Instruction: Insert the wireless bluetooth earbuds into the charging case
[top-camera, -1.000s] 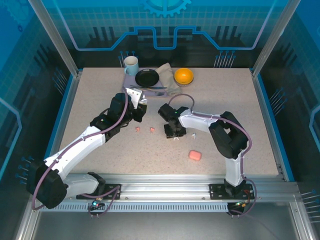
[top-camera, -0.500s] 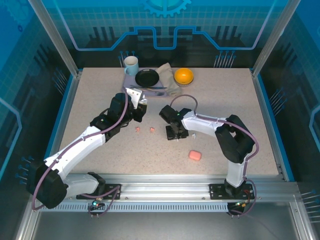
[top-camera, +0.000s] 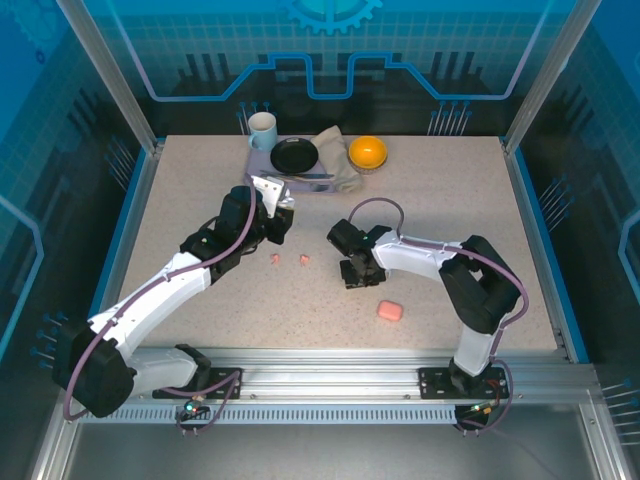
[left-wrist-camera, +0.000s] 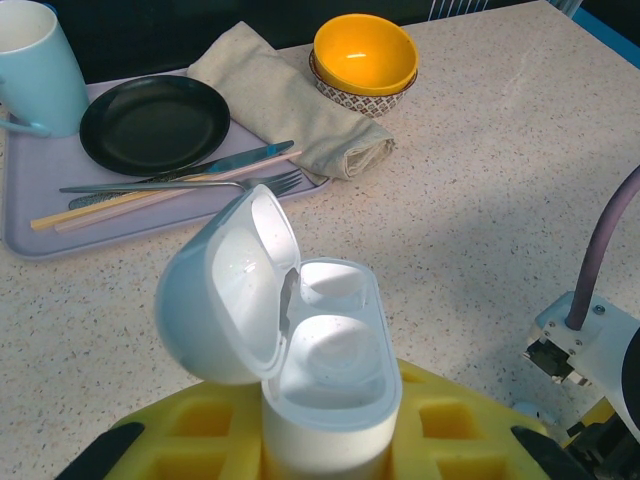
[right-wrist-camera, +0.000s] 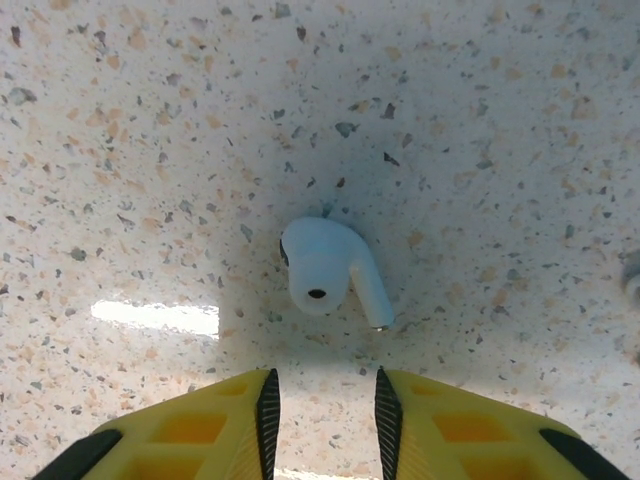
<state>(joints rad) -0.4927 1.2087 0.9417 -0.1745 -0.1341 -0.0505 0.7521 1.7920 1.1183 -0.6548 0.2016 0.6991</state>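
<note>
The left tool (left-wrist-camera: 325, 428) is clamping its yellow fingers around the base of the glossy white plastic charging case (left-wrist-camera: 330, 350), which is standing upright with its rounded lid hinged open. The right tool (right-wrist-camera: 325, 400) is hovering with its jaws slightly parted over the speckled beige tabletop (right-wrist-camera: 150, 120), just short of a small white stemmed earbud (right-wrist-camera: 325, 265) lying there. Two tiny salmon-pink earbuds (top-camera: 276, 259) are lying side by side between the tools, and a salmon-pink pebble-shaped case (top-camera: 390, 311) is sitting nearer the front edge.

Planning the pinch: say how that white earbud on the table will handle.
The white earbud looks glossy and rounded, so it may slip from the right gripper. Resting on bulb and thin stem, it will likely pivot if nudged.
</note>
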